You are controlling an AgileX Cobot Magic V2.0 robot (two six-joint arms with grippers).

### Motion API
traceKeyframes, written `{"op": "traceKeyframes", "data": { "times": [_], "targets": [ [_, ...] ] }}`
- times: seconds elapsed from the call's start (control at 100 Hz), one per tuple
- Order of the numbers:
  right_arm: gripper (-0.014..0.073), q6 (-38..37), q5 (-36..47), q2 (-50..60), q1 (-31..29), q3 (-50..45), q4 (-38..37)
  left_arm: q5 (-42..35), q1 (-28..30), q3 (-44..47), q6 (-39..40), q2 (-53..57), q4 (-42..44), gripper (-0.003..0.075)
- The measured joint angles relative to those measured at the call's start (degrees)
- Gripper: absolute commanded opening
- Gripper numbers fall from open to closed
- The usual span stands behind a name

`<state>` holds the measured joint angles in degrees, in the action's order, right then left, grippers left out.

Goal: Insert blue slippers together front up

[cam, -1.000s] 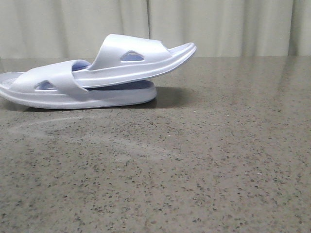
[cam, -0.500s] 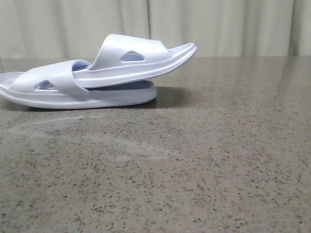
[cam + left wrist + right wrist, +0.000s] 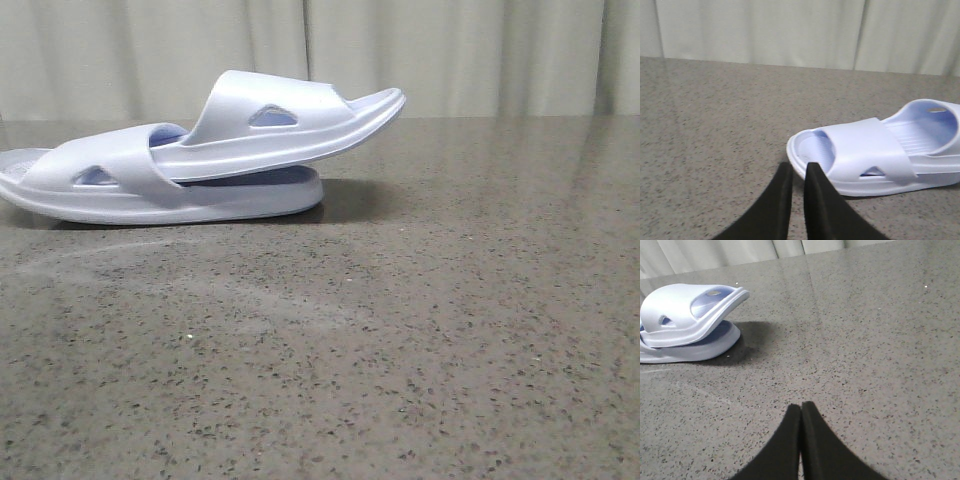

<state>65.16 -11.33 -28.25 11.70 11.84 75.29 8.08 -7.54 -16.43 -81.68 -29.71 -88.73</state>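
Front view: the blue slippers [image 3: 200, 150] sit at the far left of the speckled grey table [image 3: 400, 350], in front of a pale curtain [image 3: 450, 50]. The lower slipper [image 3: 150, 195] lies flat, and its left end is cut off by the picture edge. The upper slipper [image 3: 285, 120] has one end tucked under the lower one's strap, so that end is hidden; its free end points right and tilts up off the lower sole, leaving a dark gap beneath. Both are very pale blue-white, with thick soles, wide straps and a triangular side cutout each. No arm or gripper shows here.

Left wrist view: the left gripper [image 3: 799, 172] hangs just beside the open end of the lower slipper [image 3: 865, 155], whose far part runs out of the picture. Its black fingers [image 3: 782, 192] stand nearly together with a thin slit between them, holding nothing.

Right wrist view: the right gripper [image 3: 801, 412] is well apart from the stacked pair [image 3: 687, 322], over bare table. Its fingers [image 3: 812, 440] are pressed together, empty. The pair's left end is cut off, and a dark shadow lies on the table to its right.
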Motion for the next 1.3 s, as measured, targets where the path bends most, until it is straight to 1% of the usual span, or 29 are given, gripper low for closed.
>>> {"op": "traceKeyframes", "data": {
  "times": [0.02, 0.06, 0.07, 0.08, 0.11, 0.12, 0.13, 0.14, 0.15, 0.18, 0.2, 0.21, 0.22, 0.23, 0.25, 0.26, 0.27, 0.28, 0.29, 0.31, 0.34, 0.35, 0.36, 0.44, 0.55, 0.66, 0.79, 0.99, 1.3],
  "targets": [
    [-0.0078, 0.0, 0.0, 0.0, 0.0, 0.0, 0.0, -0.37, 0.0, 0.09, 1.75, 0.24, 1.64, 0.0015],
    [-0.0078, 0.0, 0.0, 0.0, 0.0, 0.0, 0.0, -1.18, 0.0, 0.61, 7.37, 1.17, 8.14, 0.0015],
    [-0.0078, 0.0, 0.0, 0.0, 0.0, 0.0, 0.0, -1.42, 0.0, 0.7, 10.07, 1.36, 9.36, 0.0015],
    [-0.0078, 0.0, 0.0, 0.0, 0.0, 0.0, 0.0, -1.68, 0.0, 0.9, 12.92, 1.72, 13.32, 0.0016],
    [-0.0078, 0.0, 0.0, 0.0, 0.0, 0.0, 0.0, -1.93, 0.0, 1.43, 19.17, 2.48, 17.6, 0.0015],
    [-0.0078, 0.0, 0.0, 0.0, 0.0, 0.0, 0.0, -2.21, 0.0, 1.73, 22.45, 2.87, 20.51, 0.0015],
    [-0.0078, 0.0, 0.0, 0.0, 0.0, 0.0, 0.0, -2.33, 0.0, 1.89, 22.45, 3.06, 22.05, 0.0015],
    [-0.0078, 0.0, 0.0, 0.0, 0.0, 0.0, 0.0, -2.57, 0.0, 2.22, 27.4, 3.46, 25.08, 0.0015],
    [-0.0078, 0.0, 0.0, 0.0, 0.0, 0.0, 0.0, -2.68, 0.0, 2.22, 27.4, 3.46, 26.59, 0.0015],
    [-0.0078, 0.0, 0.0, 0.0, 0.0, 0.0, 0.0, -2.96, 0.0, 3.18, 35.7, 4.47, 34.34, 0.0015],
    [-0.0078, 0.0, 0.0, 0.0, 0.0, 0.0, 0.0, -3.1, 0.0, 3.81, 39.01, 5.13, 37.43, 0.0015],
    [-0.0078, 0.0, 0.0, 0.0, 0.0, 0.0, 0.0, -3.2, 0.0, 4.04, 42.24, 5.37, 38.93, 0.0016],
    [-0.0078, 0.0, 0.0, 0.0, 0.0, 0.0, 0.0, -3.21, 0.0, 4.49, 45.38, 5.86, 43.48, 0.0015],
    [-0.0078, 0.0, 0.0, 0.0, 0.0, 0.0, 0.0, -3.21, 0.0, 4.72, 46.97, 6.11, 43.48, 0.0015],
    [-0.0078, 0.0, 0.0, 0.0, 0.0, 0.0, 0.0, -3.21, 0.0, 5.43, 51.54, 6.9, 49.43, 0.0015],
    [-0.0078, 0.0, 0.0, 0.0, 0.0, 0.0, 0.0, -3.21, 0.0, 5.91, 54.58, 7.46, 50.89, 0.0015],
    [-0.0078, 0.0, 0.0, 0.0, 0.0, 0.0, 0.0, -3.21, 0.0, 6.15, 54.58, 7.75, 52.37, 0.0015],
    [-0.0078, 0.0, 0.0, 0.0, 0.0, 0.0, 0.0, -3.21, 0.0, 6.64, 58.93, 8.35, 55.22, 0.0015],
    [-0.0078, 0.0, 0.0, 0.0, 0.0, 0.0, 0.0, -3.21, 0.0, 6.64, 58.93, 8.35, 56.58, 0.0015],
    [-0.0078, 0.0, 0.0, 0.0, 0.0, 0.0, 0.0, -3.21, 0.0, 7.62, 64.47, 9.6, 60.65, 0.0015],
    [-0.0078, 0.0, 0.0, 0.0, 0.0, 0.0, 0.0, -3.36, 0.0, 8.62, 69.43, 10.91, 66.85, 0.0015],
    [-0.0078, 0.0, 0.0, 0.0, 0.0, 0.0, 0.0, -3.44, 0.0, 8.88, 70.57, 11.25, 66.85, 0.0015],
    [-0.0078, 0.0, 0.0, 0.0, 0.0, 0.0, 0.0, -3.48, 0.0, 9.38, 72.67, 11.92, 70.02, 0.0015],
    [-0.0078, 0.0, 0.0, 0.0, 0.0, 0.0, 0.0, -4.0, 0.0, 11.86, 80.02, 15.57, 76.68, 0.0015],
    [-0.0078, 0.0, -0.1, 0.0, 0.0, 0.0, 0.0, -4.7, 0.0, 14.22, 82.92, 19.99, 80.33, 0.0015],
    [-0.0078, 0.0, -0.1, 0.0, 0.0, 0.0, 0.0, -5.6, 0.64, 16.61, 83.59, 22.44, 80.94, 0.0015],
    [-0.0078, 0.0, -0.1, 0.0, 0.0, 0.0, 0.0, -6.2, 1.97, 16.6, 83.73, 24.41, 81.57, 0.0015],
    [-0.0078, 0.0, -0.1, 0.0, 0.0, 0.0, 0.0, -5.57, 3.54, 16.6, 83.97, 25.76, 83.61, 0.0015],
    [-0.0078, 0.0, -0.1, 0.0, 0.0, 0.0, 0.0, -5.36, 3.64, 16.6, 83.97, 26.0, 83.75, 0.0015]
  ]
}}
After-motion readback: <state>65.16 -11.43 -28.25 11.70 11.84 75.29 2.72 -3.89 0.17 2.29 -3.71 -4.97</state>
